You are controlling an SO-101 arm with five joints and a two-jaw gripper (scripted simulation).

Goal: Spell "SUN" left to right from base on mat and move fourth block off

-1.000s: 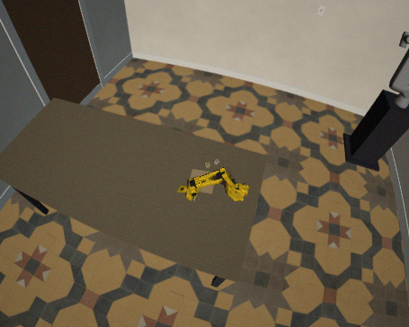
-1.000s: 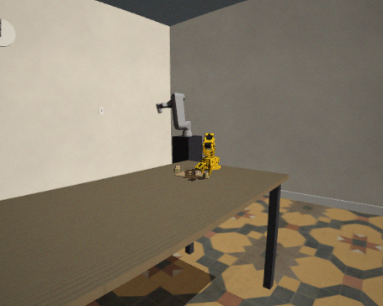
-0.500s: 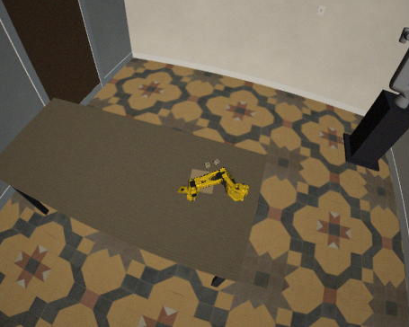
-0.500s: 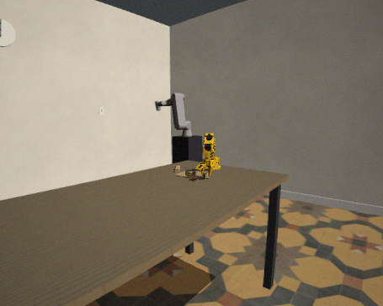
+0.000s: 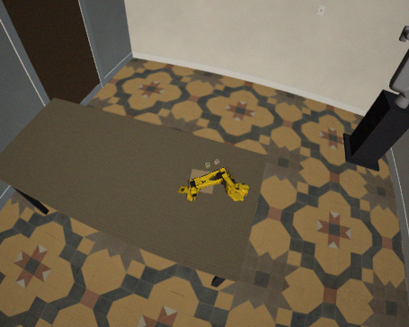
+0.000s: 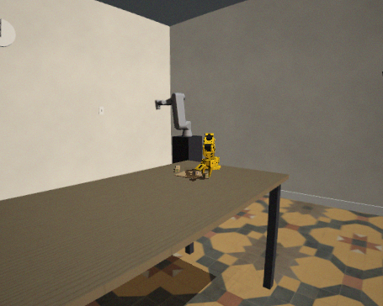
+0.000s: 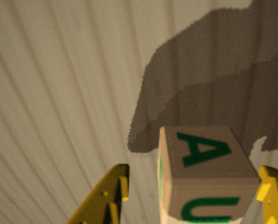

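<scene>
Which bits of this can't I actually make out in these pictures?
- Letters on the two small blocks beside the mat: too small in the top view.
- Part of the mat: hidden under the yellow arm in the top view.
- Lower part of the block with A and U: cut off by the wrist view's bottom edge.

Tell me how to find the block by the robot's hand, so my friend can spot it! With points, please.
On the long table is a yellow arm (image 5: 208, 181) (image 6: 209, 146). Look between its hand's (image 7: 192, 180) fingertips for a pale block (image 7: 212, 172). Unlike its neighbours, it sits between them, showing green A and U.
</scene>
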